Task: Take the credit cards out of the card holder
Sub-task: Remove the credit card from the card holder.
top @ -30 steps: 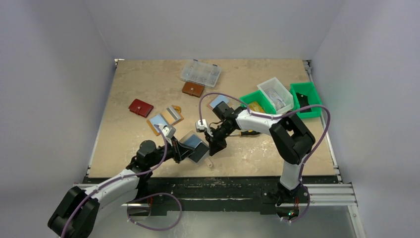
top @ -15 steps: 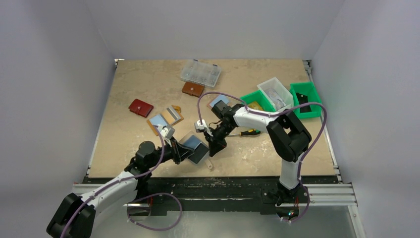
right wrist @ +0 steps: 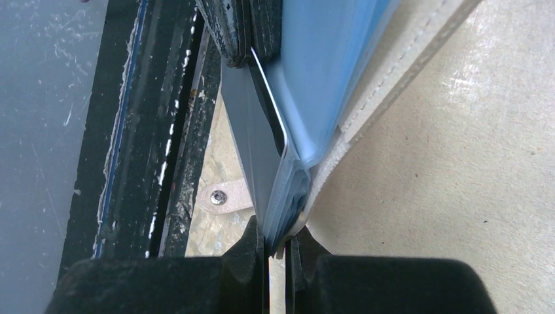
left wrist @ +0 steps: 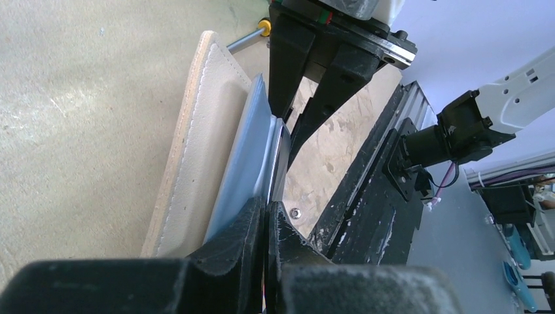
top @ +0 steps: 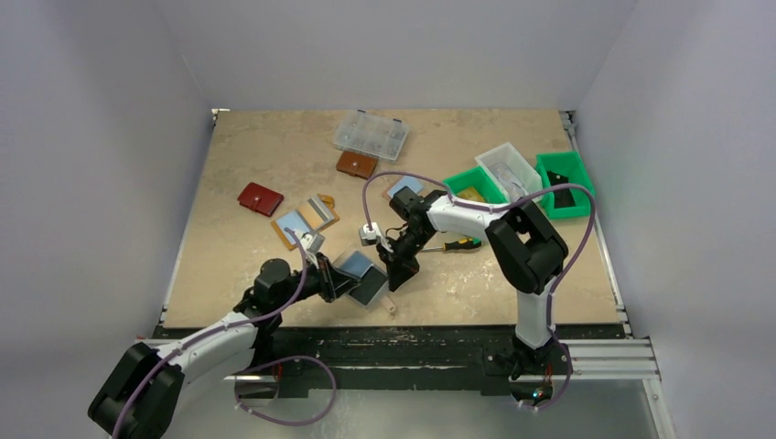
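Card holder [top: 361,273]: a small tan folding wallet with pale blue and grey leaves inside is held open between the two claws. One tan edge appears to rest on the beige tabletop [top: 274,146].
Left claw [left wrist: 265,226]: pinched on the thin edge of the dark grey sheet at its own end of the wallet.
Right claw [right wrist: 277,248]: pinched on the thin edge of a dark grey flat sheet [right wrist: 258,150], directly opposite the left claw. Whether this is a card or a pocket leaf cannot be told.
Risk, wrong layer: if pocket material is caught with the card, the whole wallet would be dragged by the pull instead of a card being freed.
Risk, slip: both grips are on thin edges, so the sheet could be lost or bent by a skewed pull.
Surroundings: a yellow-handled screwdriver [top: 455,244] lies just beyond the right claw. A second open tan holder [top: 307,219] lies beyond the left claw, and a red wallet [top: 260,198] further out.
Obstruction: the opposed fingertips are close, and contact is judged possible.
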{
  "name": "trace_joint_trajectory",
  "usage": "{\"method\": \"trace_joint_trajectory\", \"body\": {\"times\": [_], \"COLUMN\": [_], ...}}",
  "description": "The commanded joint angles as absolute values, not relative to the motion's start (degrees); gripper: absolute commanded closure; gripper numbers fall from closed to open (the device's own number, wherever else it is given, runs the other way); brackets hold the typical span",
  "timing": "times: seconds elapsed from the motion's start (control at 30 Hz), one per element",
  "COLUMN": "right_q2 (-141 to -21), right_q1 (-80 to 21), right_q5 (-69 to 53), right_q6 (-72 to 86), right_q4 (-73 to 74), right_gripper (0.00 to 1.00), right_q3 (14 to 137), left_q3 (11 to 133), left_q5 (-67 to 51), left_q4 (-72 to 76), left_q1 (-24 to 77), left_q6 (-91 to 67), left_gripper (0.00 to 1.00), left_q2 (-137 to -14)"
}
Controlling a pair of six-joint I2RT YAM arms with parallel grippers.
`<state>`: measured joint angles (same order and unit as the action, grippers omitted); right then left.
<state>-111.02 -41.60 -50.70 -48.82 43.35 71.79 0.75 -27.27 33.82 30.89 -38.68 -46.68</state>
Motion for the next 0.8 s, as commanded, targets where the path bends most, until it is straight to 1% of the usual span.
{"method": "trace_joint_trajectory", "body": {"times": [0.0, 0.17, 0.4, 0.57, 0.7, 0.77], "right_q2": [-111.6, -112.8, -115.6, -117.2, -118.2, -118.4], "right_q1": [-41.4, -41.3, -41.2, -41.2, -41.2, -41.2], "right_q5": [-49.8, -49.7, -49.5, -49.0, -49.0, -49.0], "right_q6": [-50.5, -50.7, -51.9, -52.0, -52.3, -52.3], "right_q4": [47.9, 50.2, 54.3, 55.9, 56.7, 56.9], "right_gripper": [1.0, 1.0, 1.0, 1.0, 1.0, 1.0], "right_q3": [73.7, 75.3, 77.8, 78.9, 79.4, 79.6], "left_q3": [-0.6, -0.5, 1.5, 1.8, 2.2, 2.2], "left_q5": [-26.5, -26.5, -26.8, -26.9, -27.2, -27.2], "left_q4": [40.1, 40.2, 41.5, 41.6, 41.4, 41.7], "left_q1": [30.5, 30.4, 30.5, 30.4, 30.4, 30.4], "left_q6": [-41.3, -43.2, -44.6, -44.4, -44.3, -44.2], "left_gripper": [1.0, 0.99, 0.99, 0.99, 0.97, 0.94], "left_q2": [-49.0, -52.6, -59.5, -60.9, -61.6, -62.3]}}
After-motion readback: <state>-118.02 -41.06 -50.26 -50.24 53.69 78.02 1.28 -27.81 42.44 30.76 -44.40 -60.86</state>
